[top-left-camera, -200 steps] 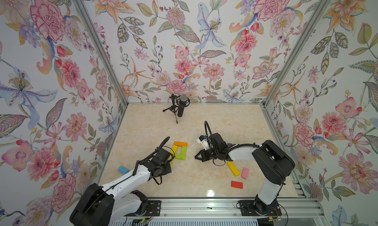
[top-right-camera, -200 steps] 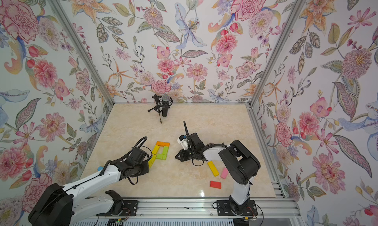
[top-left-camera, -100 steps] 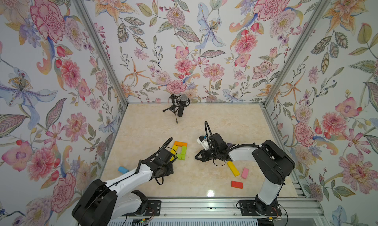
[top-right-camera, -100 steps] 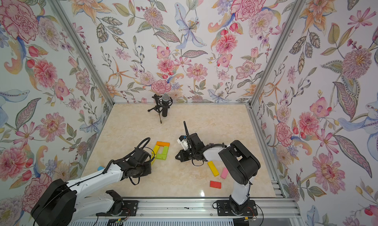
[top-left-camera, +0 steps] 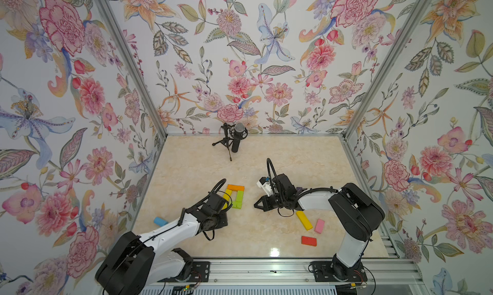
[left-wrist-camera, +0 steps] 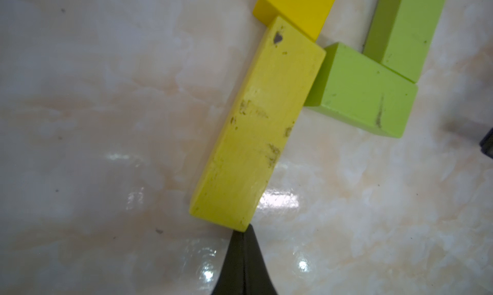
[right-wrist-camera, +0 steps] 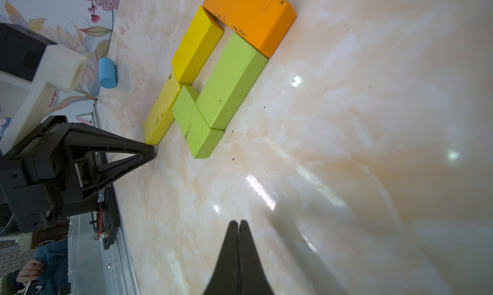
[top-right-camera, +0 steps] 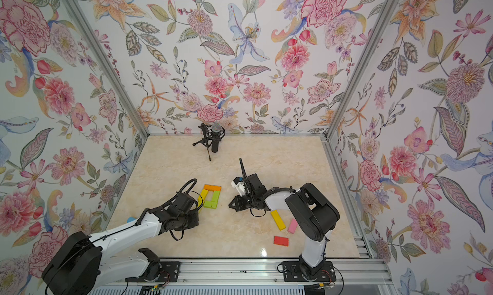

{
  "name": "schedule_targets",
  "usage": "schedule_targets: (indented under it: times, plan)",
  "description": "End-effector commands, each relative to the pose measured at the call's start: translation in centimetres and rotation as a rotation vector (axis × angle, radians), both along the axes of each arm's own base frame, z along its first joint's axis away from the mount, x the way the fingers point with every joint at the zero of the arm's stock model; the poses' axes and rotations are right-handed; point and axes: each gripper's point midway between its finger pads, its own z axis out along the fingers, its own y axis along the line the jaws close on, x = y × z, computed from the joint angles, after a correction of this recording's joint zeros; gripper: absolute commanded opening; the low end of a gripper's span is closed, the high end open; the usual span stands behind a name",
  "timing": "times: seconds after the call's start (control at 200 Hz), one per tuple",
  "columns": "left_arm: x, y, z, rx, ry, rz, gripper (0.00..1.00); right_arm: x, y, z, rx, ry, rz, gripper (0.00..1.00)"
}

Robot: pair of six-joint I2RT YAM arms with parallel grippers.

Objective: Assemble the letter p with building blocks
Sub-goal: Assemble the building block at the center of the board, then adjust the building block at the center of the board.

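Three loose blocks (top-left-camera: 304,220) lie right of the block cluster (top-left-camera: 240,197).

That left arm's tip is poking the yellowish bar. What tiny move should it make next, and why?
Probably ease the shut left gripper straight back off the yellow-green bar, whose end corner its tip touches: that bar already meets the yellow block and short lime block, so the P looks formed.

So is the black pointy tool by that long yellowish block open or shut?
Shut. The left tool has its two halves pressed together with no gap. It grips nothing; its tip sits at an end corner of the yellow-green block.
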Motion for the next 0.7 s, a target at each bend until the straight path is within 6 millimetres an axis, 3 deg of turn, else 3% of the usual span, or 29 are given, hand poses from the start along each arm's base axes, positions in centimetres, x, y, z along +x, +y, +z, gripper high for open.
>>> schedule_targets:
  times: [0.0,0.17,0.41,0.54,0.696]
  plan:
    - [0.5,-0.8,0.7,-0.020,-0.021,-0.029,0.00,-0.4,-0.3,-1.0,-0.007,0.024,0.001,0.00]
    - [0.9,-1.7,2.1,-0.074,-0.055,-0.042,0.00,-0.5,-0.2,-1.2,-0.007,0.033,0.002,0.00]
    - [5.4,-1.3,8.4,0.002,-0.222,-0.011,0.00,-1.3,1.3,-0.9,0.010,0.038,0.033,0.00]
    - [7.7,-0.1,8.4,0.097,-0.231,0.006,0.00,-1.5,2.2,-1.1,0.009,0.043,0.045,0.00]
    - [10.6,2.2,8.3,0.093,-0.274,0.088,0.00,-1.5,3.4,-1.4,0.004,0.047,0.052,0.00]
